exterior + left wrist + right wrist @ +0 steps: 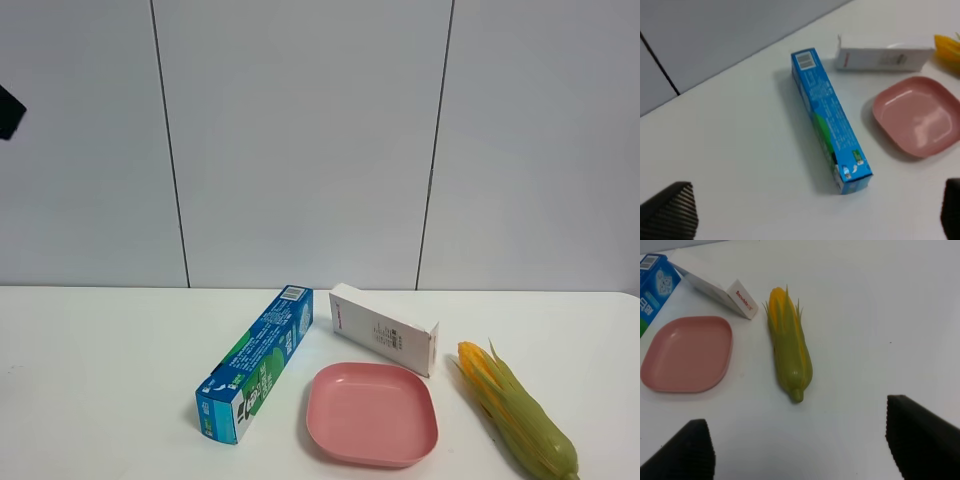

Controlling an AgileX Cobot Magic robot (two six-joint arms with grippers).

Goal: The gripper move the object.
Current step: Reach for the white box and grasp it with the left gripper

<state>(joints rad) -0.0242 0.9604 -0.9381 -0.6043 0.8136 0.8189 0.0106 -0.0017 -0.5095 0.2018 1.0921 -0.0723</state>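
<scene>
Table: white, running up to a pale panelled wall.
White carton: lies on its side behind the pink plate, just beside the plate's far rim; contact cannot be told.
Pink plate: square with rounded corners, near the front edge.
Blue-green box: long, lying diagonally left of the plate, its far end near the carton's left end.
Corn cob: husked, right of the plate and apart from it, yellow tip towards the wall.
Black shape: at the left edge, too cropped to identify.
</scene>
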